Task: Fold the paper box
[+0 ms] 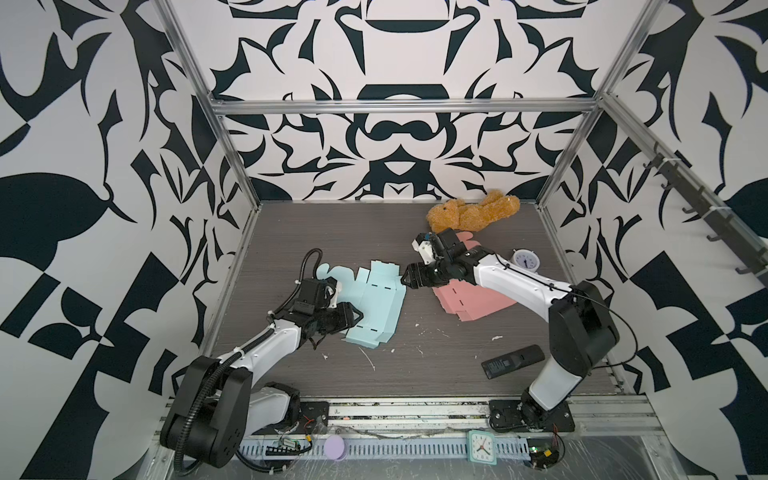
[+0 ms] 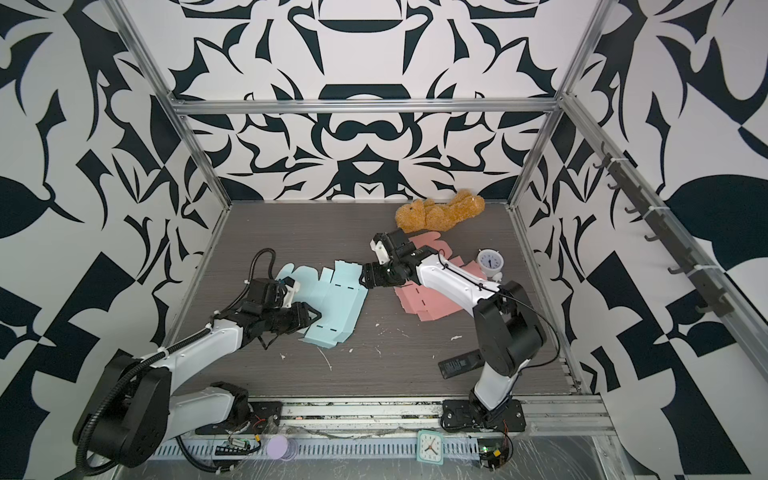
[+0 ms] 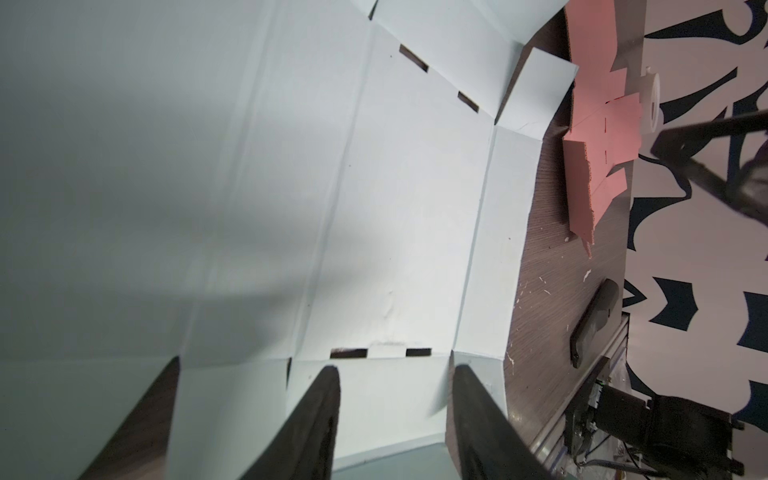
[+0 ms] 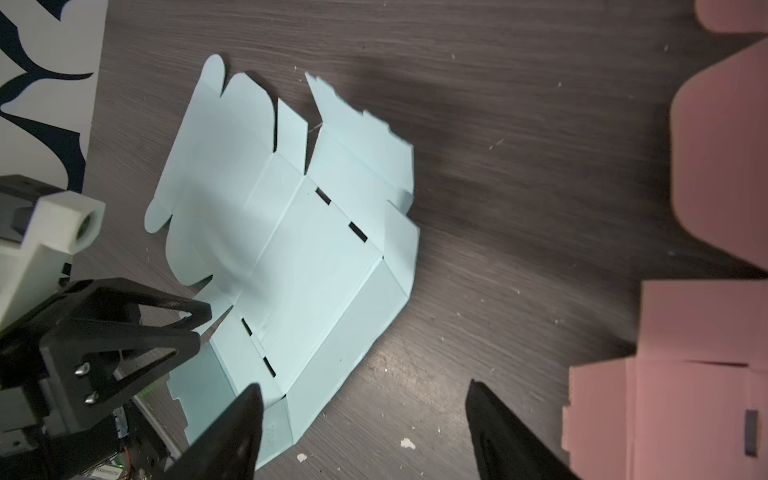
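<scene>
Both arms stand on black base plates bolted to the front rail (image 1: 415, 409), with white shells and bulky black joint housings. The left arm (image 1: 266, 349) wears a ribbed black conduit (image 1: 195, 399) cinched with white ties; the right arm (image 1: 519, 282) trails a thin black cable (image 1: 623, 324). The left gripper (image 4: 203, 328) has skeletal black triangular fingers and two silver screws (image 4: 83, 370).

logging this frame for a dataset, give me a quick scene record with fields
task item: light blue box blank, unfolded on the table
left gripper: fingers open, at the blank's left side
right gripper: fingers open, holding nothing, at the blank's right edge
other items: pink box blank, teddy bear, alarm clock, remote control
folding: not yet done
</scene>
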Motion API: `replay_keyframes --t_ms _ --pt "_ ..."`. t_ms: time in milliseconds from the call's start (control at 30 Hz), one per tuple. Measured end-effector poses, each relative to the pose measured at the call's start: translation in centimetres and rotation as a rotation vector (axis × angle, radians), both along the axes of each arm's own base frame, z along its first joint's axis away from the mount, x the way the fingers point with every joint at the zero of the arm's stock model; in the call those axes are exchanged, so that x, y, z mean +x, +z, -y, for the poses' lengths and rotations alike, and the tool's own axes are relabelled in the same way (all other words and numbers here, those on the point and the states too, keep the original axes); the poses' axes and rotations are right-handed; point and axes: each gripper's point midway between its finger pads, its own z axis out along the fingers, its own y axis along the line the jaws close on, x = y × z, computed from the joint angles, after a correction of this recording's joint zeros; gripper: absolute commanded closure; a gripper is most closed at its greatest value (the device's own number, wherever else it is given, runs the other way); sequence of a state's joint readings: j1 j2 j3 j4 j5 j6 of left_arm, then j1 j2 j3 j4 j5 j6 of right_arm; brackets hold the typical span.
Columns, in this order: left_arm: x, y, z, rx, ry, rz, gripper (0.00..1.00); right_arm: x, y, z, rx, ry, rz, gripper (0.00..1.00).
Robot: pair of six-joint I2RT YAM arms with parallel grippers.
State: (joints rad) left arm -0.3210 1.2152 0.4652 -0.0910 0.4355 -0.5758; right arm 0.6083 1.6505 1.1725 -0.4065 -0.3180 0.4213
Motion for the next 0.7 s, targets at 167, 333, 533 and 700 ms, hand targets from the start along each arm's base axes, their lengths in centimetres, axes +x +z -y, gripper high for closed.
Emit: replay_keyframes --t_ms 167,333,533,700 --pt "-0.2 -0.7 0.2 0.0 -0.011 -0.027 0.53 -3.9 -1.6 0.6 0.001 -0.017 -0.065 0.16" --pt "-0.2 -0.9 0.2 -0.002 -0.013 -0.037 0.53 -5.4 -3.1 0.3 0.022 -0.039 -0.122 0.15" --pt "-0.2 -0.7 0.5 -0.008 -0.018 -0.029 0.54 -4.8 -2.8 -1.1 0.088 -0.049 -0.117 0.15" --pt "-0.5 -0.7 1.0 -0.013 -0.031 -0.025 0.54 -4.6 -2.8 -1.5 0.12 -0.059 -0.115 0.13"
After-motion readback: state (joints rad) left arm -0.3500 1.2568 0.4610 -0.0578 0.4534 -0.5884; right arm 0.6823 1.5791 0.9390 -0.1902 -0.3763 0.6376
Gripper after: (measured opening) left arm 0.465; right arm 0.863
